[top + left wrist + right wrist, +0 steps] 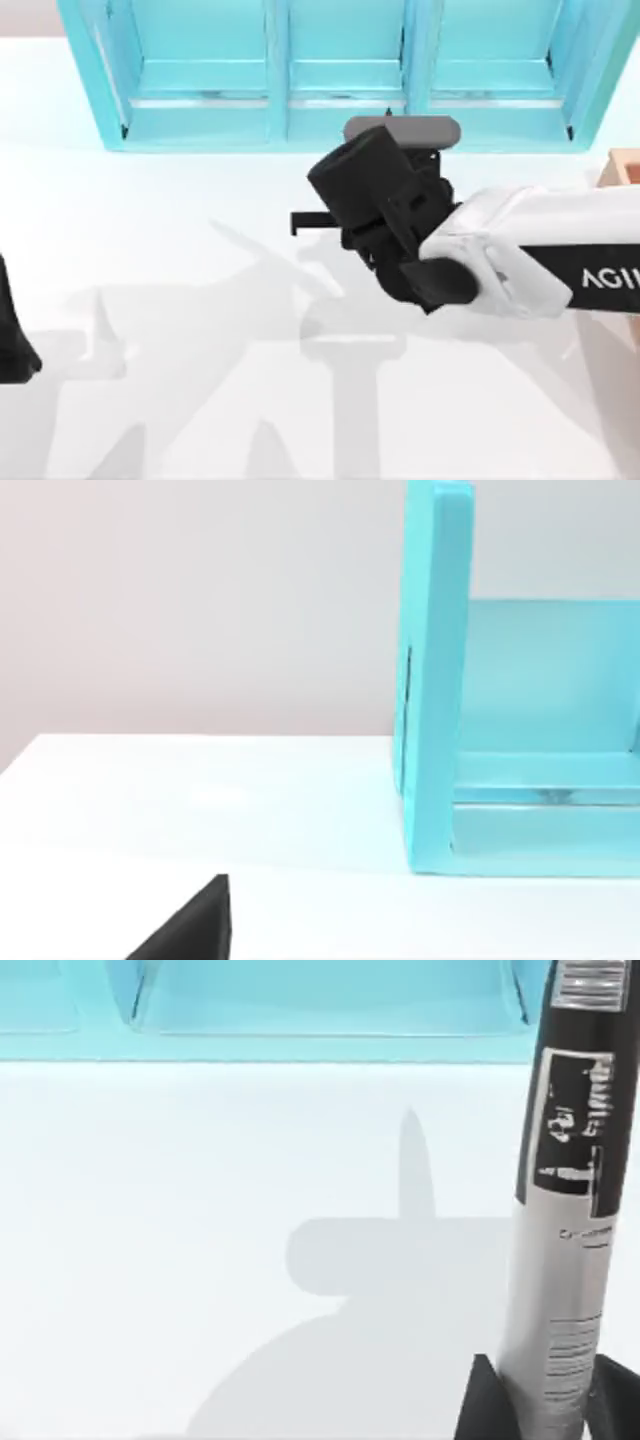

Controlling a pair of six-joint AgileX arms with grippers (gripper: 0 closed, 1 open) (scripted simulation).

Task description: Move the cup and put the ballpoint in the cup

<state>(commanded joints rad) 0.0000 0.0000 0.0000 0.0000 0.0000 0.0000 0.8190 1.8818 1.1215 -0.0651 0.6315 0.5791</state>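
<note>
The right gripper (pixel 540 1400) grips the ballpoint (pixel 565 1210): in the right wrist view its two dark fingers (pixel 490 1400) sit tight on either side of the grey barrel, at the end of the pen nearest the camera, and the pen runs away from them with its printed grey section first and a black section beyond. In that view the white table (pixel 200 1260) lies behind the pen with a soft grey shadow on it, and the pen is lifted clear of the surface. Seen from above, the right gripper (pixel 330 222) hangs over the table just in front of the turquoise shelf unit (pixel 340 80), close to the shelf's middle section, with the black wrist block and the white arm reaching in from the shelf's right end. A thin dark finger tip juts out from under the wrist on the side toward the shelf's left end, and a grey rounded bar lies against the shelf's front edge just above the wrist. A small tan box corner (pixel 625 165) shows beside the shelf's right end. The left gripper (pixel 12 345) is parked far from the shelf's front, out past its left end at the table edge; whether its fingers are spread or closed cannot be told. The left wrist view looks along the table at the shelf's left end panel (pixel 435 680).
</note>
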